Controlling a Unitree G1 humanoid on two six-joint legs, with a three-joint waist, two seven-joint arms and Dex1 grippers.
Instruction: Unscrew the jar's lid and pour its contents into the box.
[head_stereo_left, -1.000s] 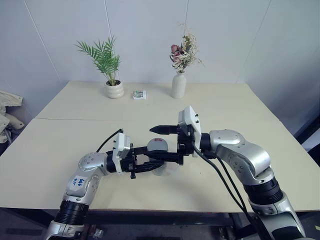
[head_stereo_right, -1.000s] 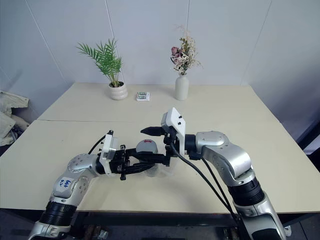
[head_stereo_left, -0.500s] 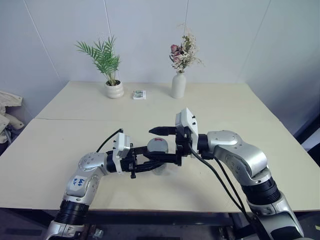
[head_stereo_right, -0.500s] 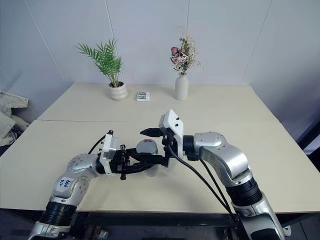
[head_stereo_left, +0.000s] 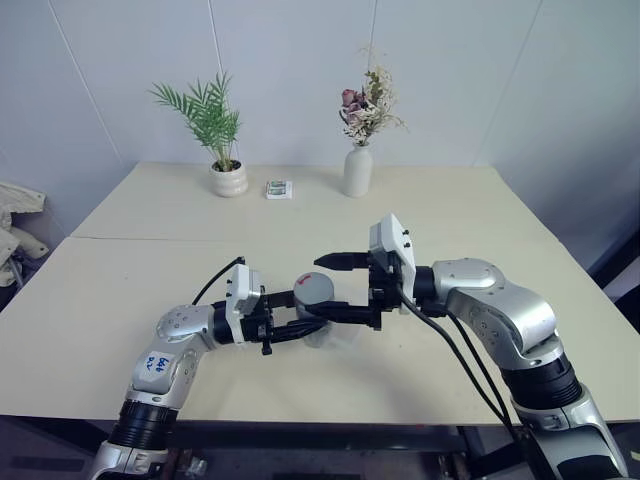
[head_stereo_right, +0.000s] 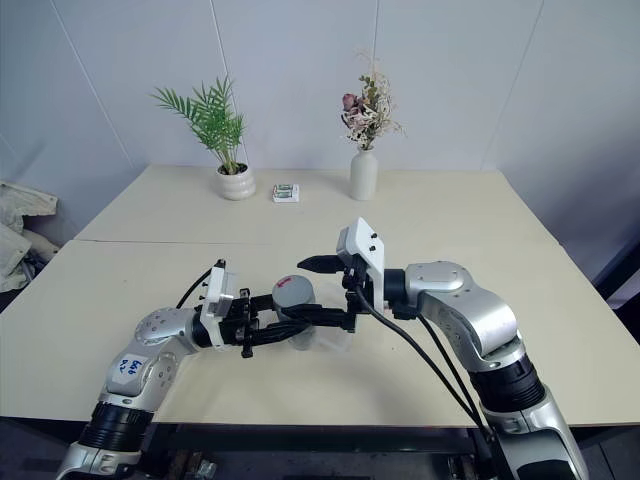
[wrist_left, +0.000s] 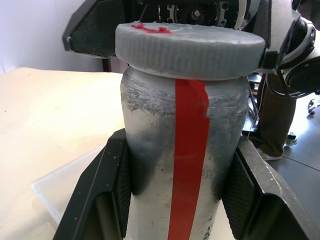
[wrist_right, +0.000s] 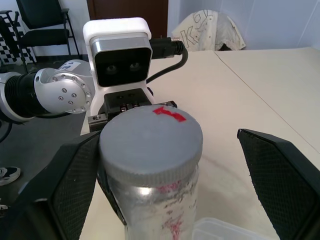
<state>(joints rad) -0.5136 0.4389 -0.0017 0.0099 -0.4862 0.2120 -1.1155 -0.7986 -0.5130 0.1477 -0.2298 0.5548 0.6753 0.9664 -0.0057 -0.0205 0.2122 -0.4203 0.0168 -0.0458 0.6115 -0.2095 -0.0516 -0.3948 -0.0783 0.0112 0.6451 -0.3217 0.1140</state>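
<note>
Silver-grey metal jar (head_stereo_left: 316, 296) with a red strip down its side sits clamped upright in the left claw (wrist_left: 175, 200), held above the pale wooden counter (head_stereo_left: 120, 290) at the near centre of the scene. Its round, flat, dull grey lid (wrist_left: 190, 44), marked with a red dab, is on the jar. The right claw (wrist_right: 165, 170) faces it from the right with its black fingers (wrist_right: 280, 180) spread wide on either side of the lid, one at the far side, one at the near side, gripping nothing. A shallow clear plastic box (wrist_left: 70, 185) with rounded corners lies on the counter just beneath the jar. Far across the counter stand a green palm in a white pot (head_stereo_left: 226, 178), a white vase of dried flowers (head_stereo_left: 357, 170) and, between them, a small printed packet (head_stereo_left: 279, 189).
</note>
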